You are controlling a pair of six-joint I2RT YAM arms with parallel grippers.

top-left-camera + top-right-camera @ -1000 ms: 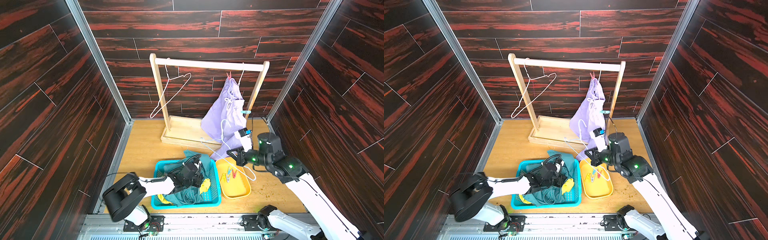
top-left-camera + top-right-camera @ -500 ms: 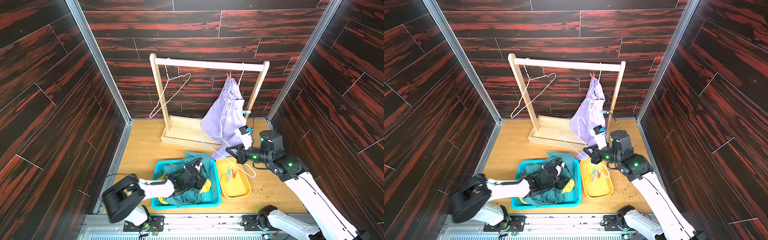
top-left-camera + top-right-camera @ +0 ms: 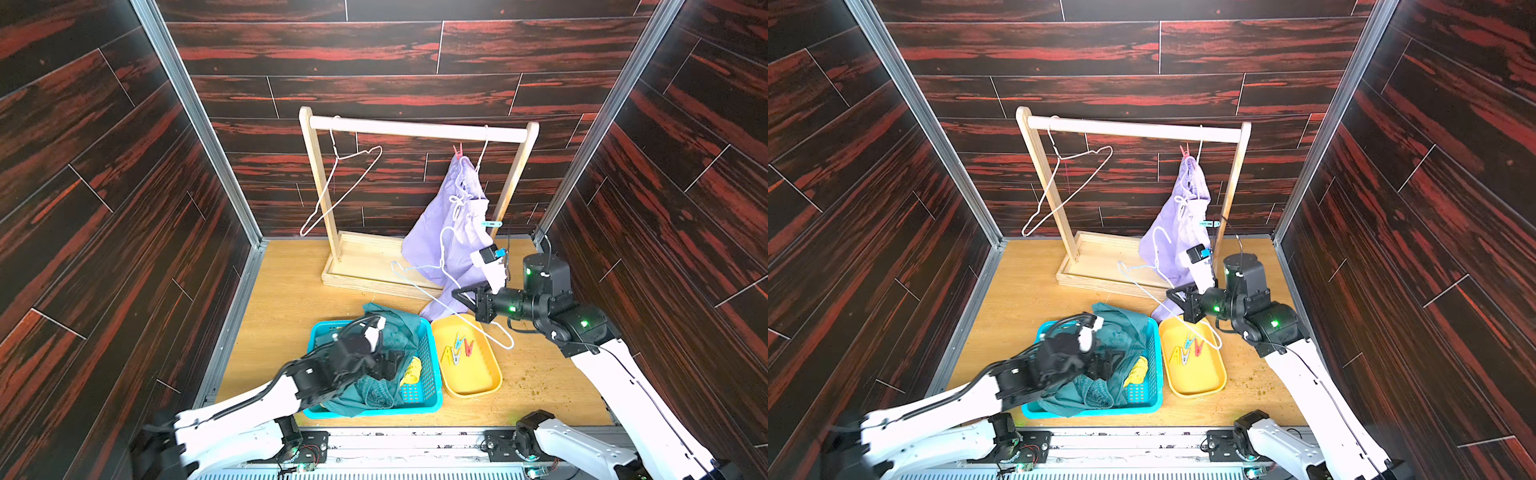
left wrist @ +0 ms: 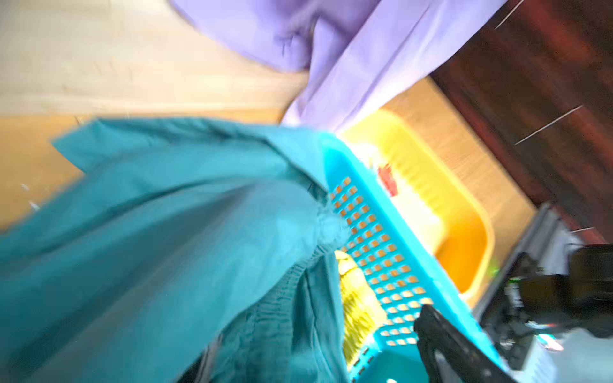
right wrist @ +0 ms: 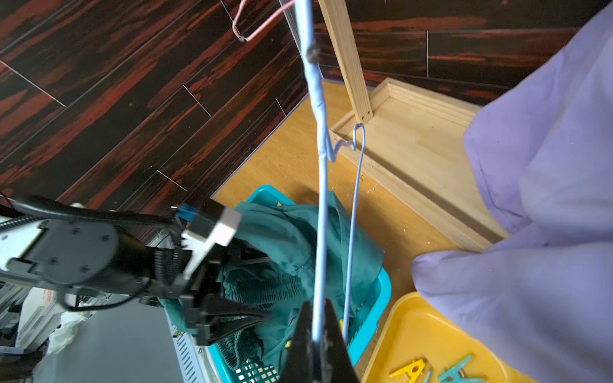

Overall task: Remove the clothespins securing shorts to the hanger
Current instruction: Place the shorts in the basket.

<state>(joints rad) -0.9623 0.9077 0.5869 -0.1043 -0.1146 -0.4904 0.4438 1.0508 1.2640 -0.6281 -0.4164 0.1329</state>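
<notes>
Lavender shorts (image 3: 440, 232) (image 3: 1167, 245) hang from the wooden rack, held by a red clothespin (image 3: 458, 151) at the top and a light blue clothespin (image 3: 491, 224) lower down. My right gripper (image 3: 459, 297) (image 5: 316, 335) is shut on a bare light blue wire hanger (image 5: 320, 215), in front of the lavender shorts. Over the blue basket (image 3: 428, 361), my left gripper (image 3: 390, 365) (image 3: 1106, 363) stands open above teal shorts (image 3: 390, 332) (image 4: 166, 215). Beside them lie yellow shorts (image 3: 412, 371) (image 4: 356, 298).
Right of the basket, a yellow tray (image 3: 478, 374) holds several loose clothespins (image 3: 457, 349). The wooden rack (image 3: 415, 129) stands at the back, with an empty wire hanger (image 3: 340, 187) on its left end. Dark walls close in on three sides.
My left gripper has opened and let go of the teal shorts in the basket, drawing back a little. The right gripper has edged up with the blue hanger.
</notes>
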